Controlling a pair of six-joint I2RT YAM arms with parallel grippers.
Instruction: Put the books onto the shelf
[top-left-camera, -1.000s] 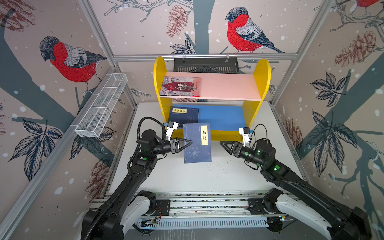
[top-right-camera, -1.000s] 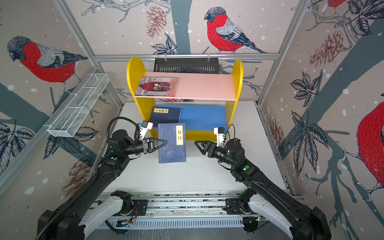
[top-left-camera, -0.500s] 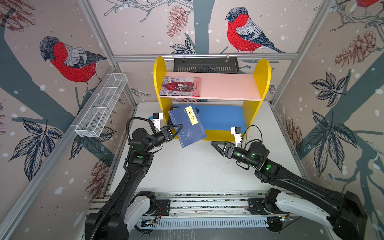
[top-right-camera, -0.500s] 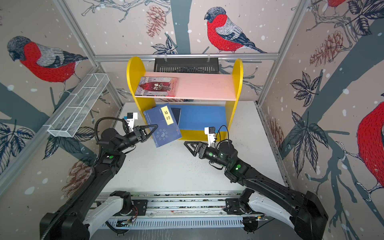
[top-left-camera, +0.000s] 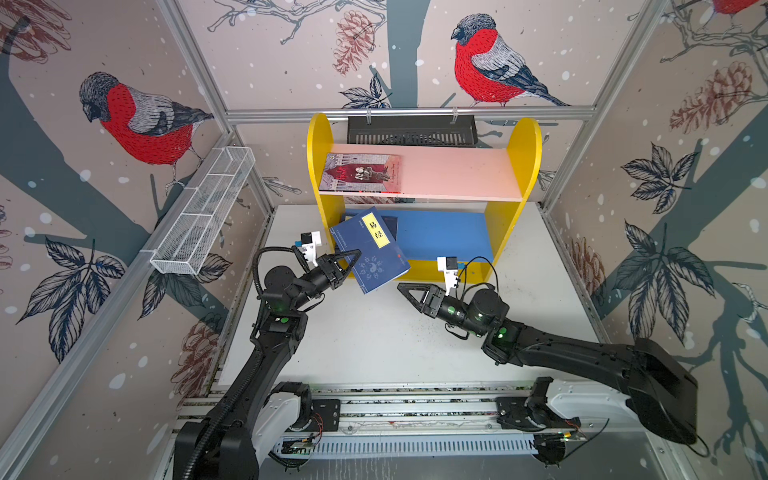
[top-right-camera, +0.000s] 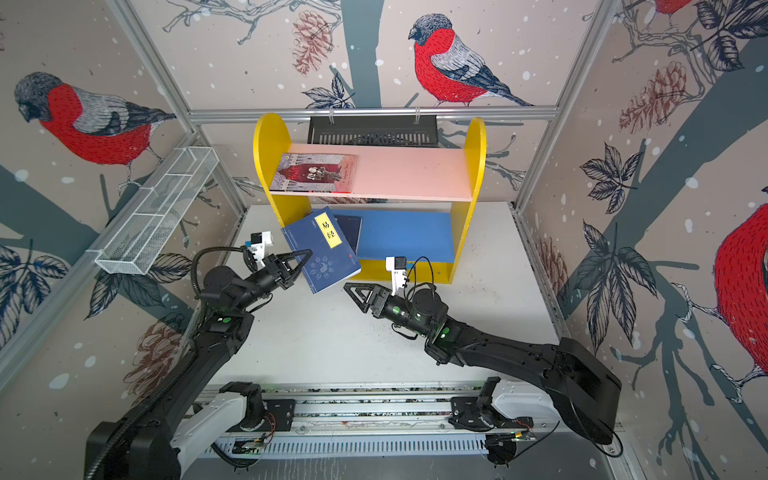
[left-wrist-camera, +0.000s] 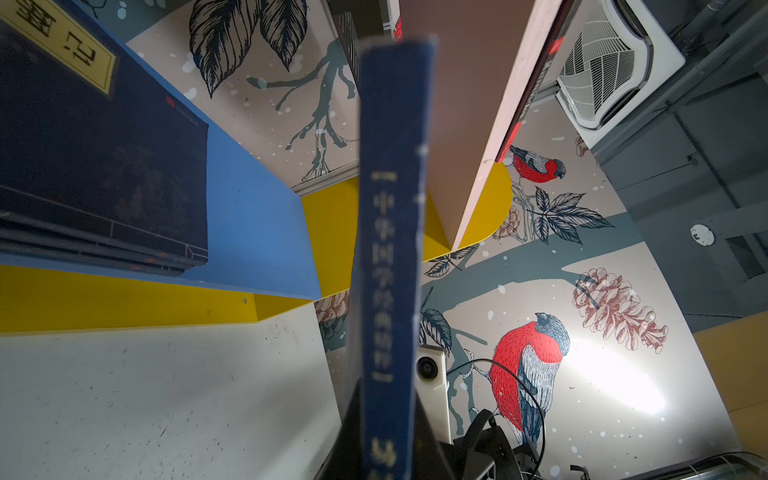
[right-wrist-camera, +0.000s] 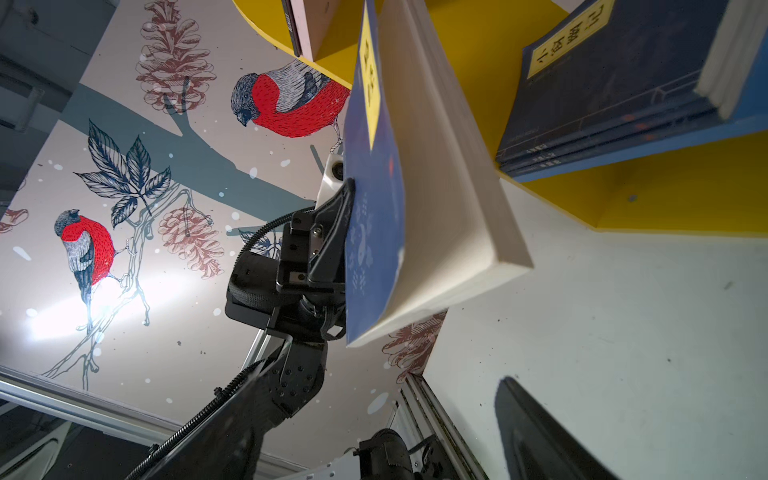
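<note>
Tilted navy paperback (top-left-camera: 374, 266), yellow title label (top-left-camera: 376, 230), cream page edges (right-wrist-camera: 449, 166)

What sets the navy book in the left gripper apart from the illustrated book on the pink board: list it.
The navy book is tilted in the air, clamped by the left gripper; the illustrated book lies flat on the pink board. The navy book carries a yellow label; the illustrated book a grey-and-red picture. Both face cover up.

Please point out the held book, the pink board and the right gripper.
held book (top-left-camera: 374, 262): a top view, front cover.
pink board (top-left-camera: 453, 172): a top view, bare surface.
right gripper (top-left-camera: 401, 287): a top view, between fingertips.
</note>
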